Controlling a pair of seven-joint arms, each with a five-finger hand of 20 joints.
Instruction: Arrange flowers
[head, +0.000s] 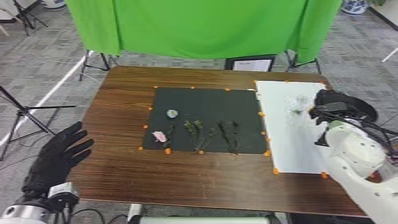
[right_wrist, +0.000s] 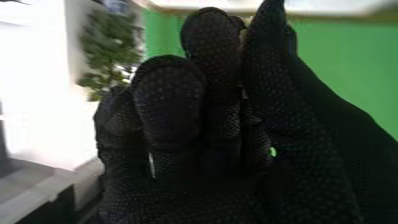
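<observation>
The brown wooden table (head: 111, 175) bears 1 black mat (head: 233, 107) and, just beside it, 1 white sheet (head: 298, 145).

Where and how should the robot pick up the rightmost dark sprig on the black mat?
Pinch the rightmost sprig around mid-stem, I'd say, coming from above and its right side: it lies flat, running near to far, with another dark sprig close on its left and bare black mat on its right.

Clear obj. (head: 298, 104) on white mat (head: 296, 142), ID unclear
</observation>
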